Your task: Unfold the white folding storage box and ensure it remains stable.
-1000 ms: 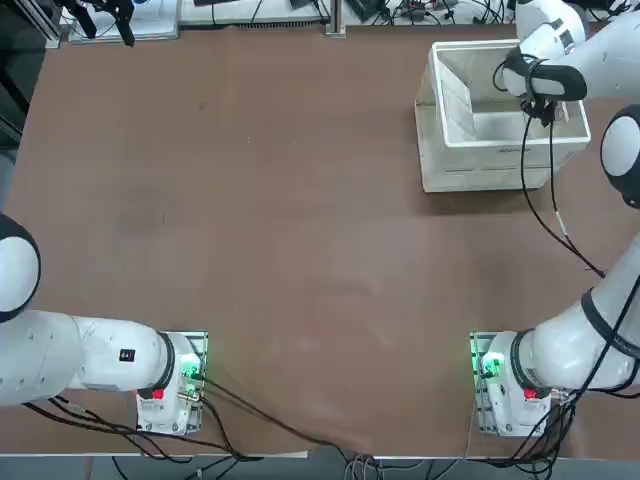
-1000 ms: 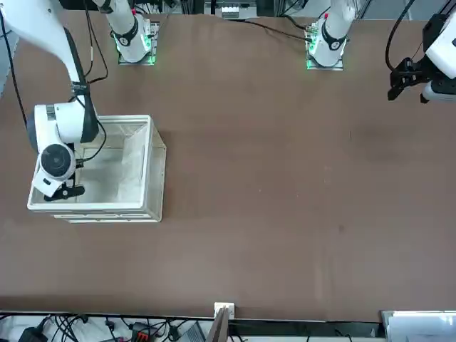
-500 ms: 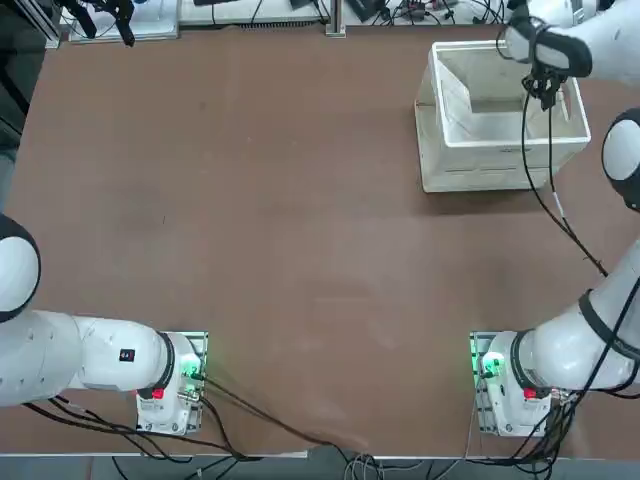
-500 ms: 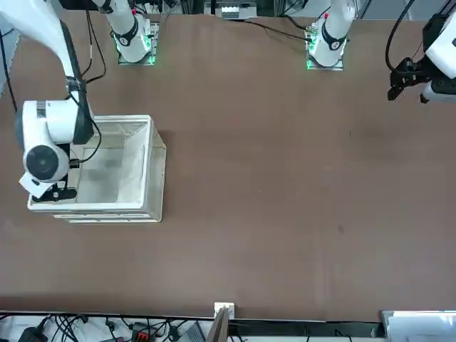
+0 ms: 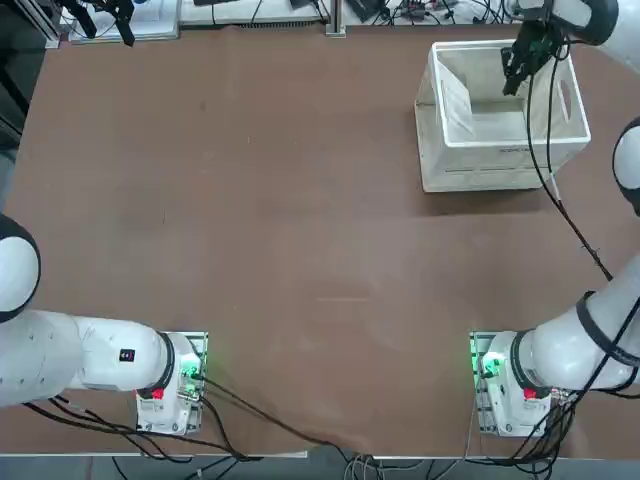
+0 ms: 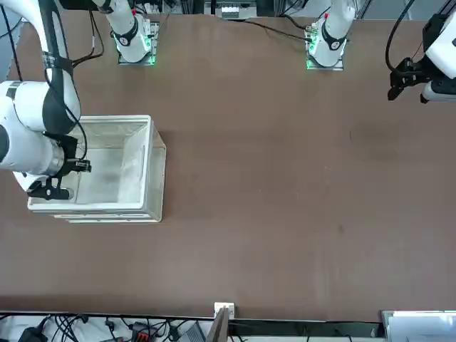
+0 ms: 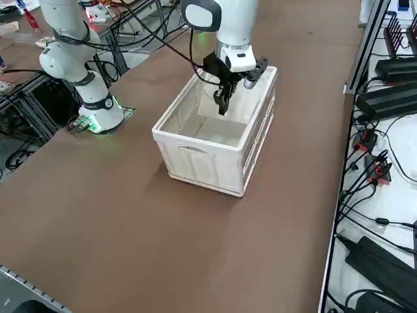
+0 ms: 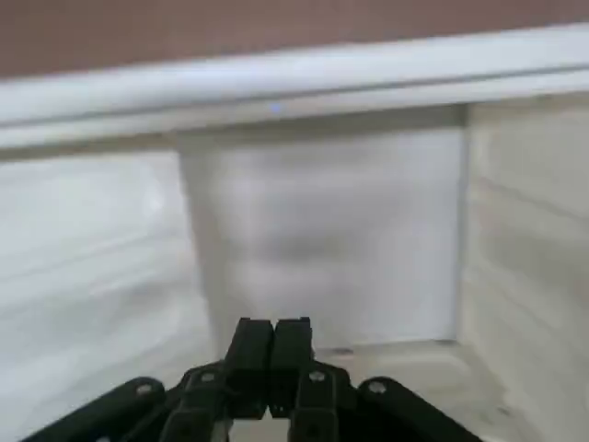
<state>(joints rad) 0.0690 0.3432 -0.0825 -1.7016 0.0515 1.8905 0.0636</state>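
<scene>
One white folding storage box (image 5: 500,150) upright, opening up; right tool (image 8: 273,343) closed, empty, inside it

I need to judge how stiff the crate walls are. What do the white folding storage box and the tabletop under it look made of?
The white folding storage box looks like moulded plastic with a matte finish: thick rim, ribbed panel walls, an oval handle cut-out. The table seems a matte brown laminate or mat; which one is unclear. The right tool, fingers shut and empty, hangs inside the box's open top.
</scene>
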